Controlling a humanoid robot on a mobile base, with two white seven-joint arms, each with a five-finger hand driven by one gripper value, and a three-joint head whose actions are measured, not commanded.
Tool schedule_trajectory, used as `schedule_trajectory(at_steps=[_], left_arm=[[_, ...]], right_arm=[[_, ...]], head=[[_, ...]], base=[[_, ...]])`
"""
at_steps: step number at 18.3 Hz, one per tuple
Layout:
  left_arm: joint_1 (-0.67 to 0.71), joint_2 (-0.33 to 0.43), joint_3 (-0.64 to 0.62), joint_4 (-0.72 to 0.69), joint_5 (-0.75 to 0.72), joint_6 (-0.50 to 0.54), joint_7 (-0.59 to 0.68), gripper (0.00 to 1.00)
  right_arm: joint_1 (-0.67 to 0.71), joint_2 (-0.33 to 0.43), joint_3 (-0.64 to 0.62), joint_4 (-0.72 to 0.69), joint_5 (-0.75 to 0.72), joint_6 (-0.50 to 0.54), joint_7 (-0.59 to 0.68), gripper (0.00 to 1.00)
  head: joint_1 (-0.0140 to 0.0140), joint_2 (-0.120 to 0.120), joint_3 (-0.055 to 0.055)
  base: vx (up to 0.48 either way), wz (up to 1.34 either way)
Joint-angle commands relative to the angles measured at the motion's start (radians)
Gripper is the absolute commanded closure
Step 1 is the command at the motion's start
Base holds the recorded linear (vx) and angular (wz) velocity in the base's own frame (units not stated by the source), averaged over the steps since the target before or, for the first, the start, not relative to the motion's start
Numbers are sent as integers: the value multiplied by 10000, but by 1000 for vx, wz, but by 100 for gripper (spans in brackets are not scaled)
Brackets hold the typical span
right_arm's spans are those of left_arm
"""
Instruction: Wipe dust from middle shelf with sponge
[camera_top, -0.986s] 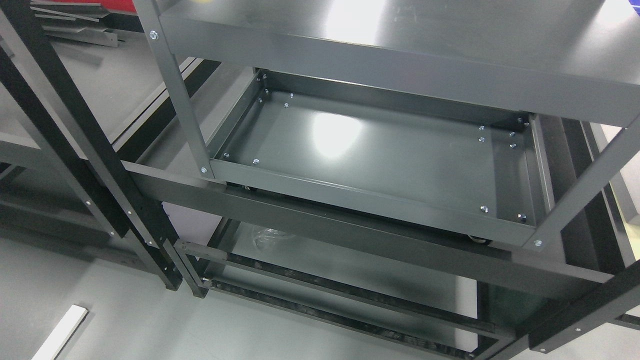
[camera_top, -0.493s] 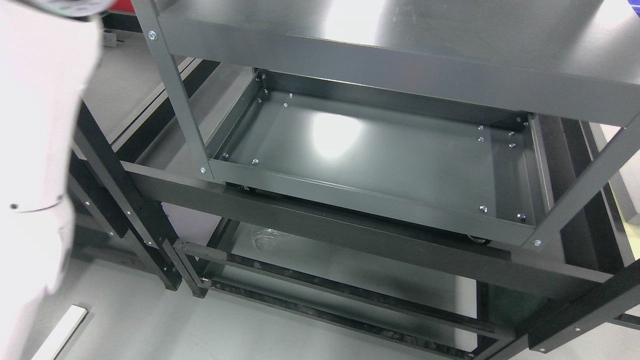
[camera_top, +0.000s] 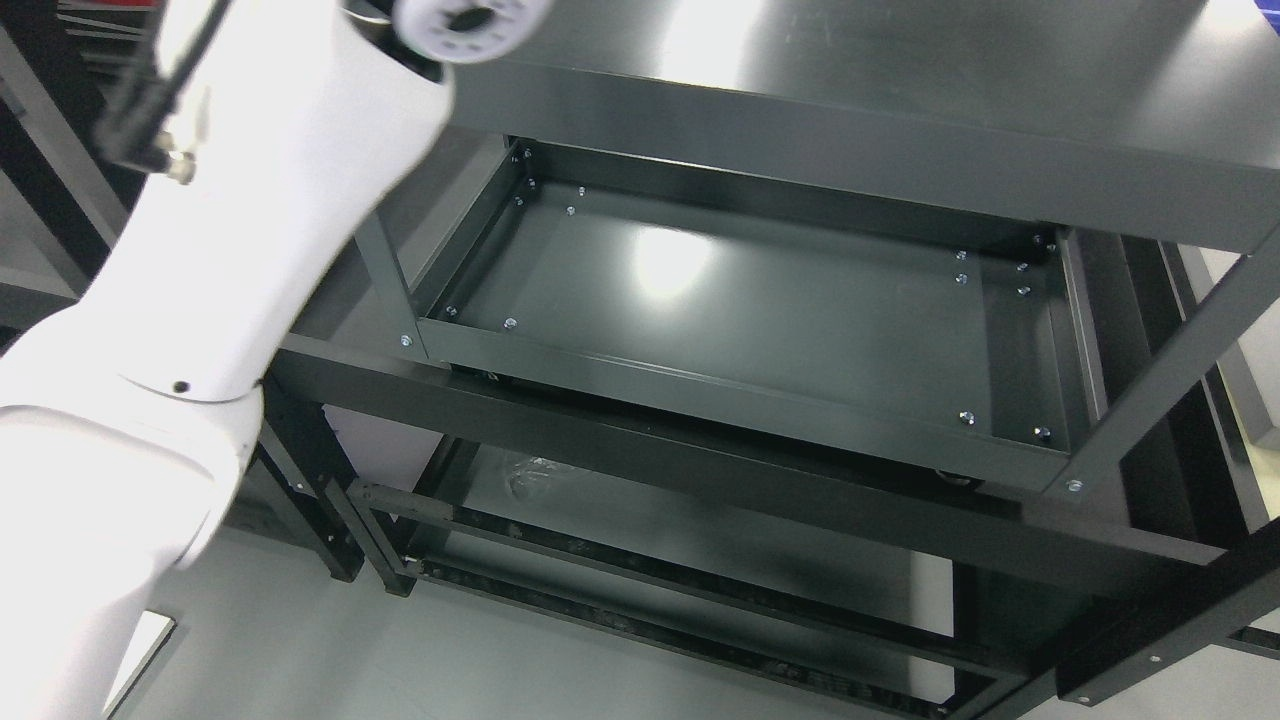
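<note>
A grey metal shelf cart fills the head view. Its upper flat shelf runs along the top, and a lower tray shelf with raised rims and bolts lies beneath it. My left arm, white, comes in from the lower left and reaches up across the cart's left post to the top edge. Its wrist ring shows there, and the hand itself is cut off above the picture. No sponge is in view. The right arm is out of view.
A dark beam crosses in front of the cart below the tray. Black rack rails lie lower down, with a crumpled clear plastic bag behind them. The cart's right post slants up at the right.
My left arm has swung in from the left edge and risen across the cart's left post to the top of the picture. The cart has not moved.
</note>
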Motion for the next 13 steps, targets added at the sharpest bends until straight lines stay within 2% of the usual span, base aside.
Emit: schedule_trajectory(at_steps=[1,7,13], left_arm=[[-196,-855,-4335,974,419,285,165,96],[-180,-855,-4432,1357,481,208,89,95],[-211,-855,-2639,1848,282,-35,-355,95]], right_arm=[[0,-175,0,-175,0,729,-6,0],[0,-175,0,-175,0,729,-6,0],[0,-175,0,-175,0,729,-6,0]], head=[[0,0,0],[0,0,0],[0,0,0]], base=[[0,0],[0,0],[0,0]])
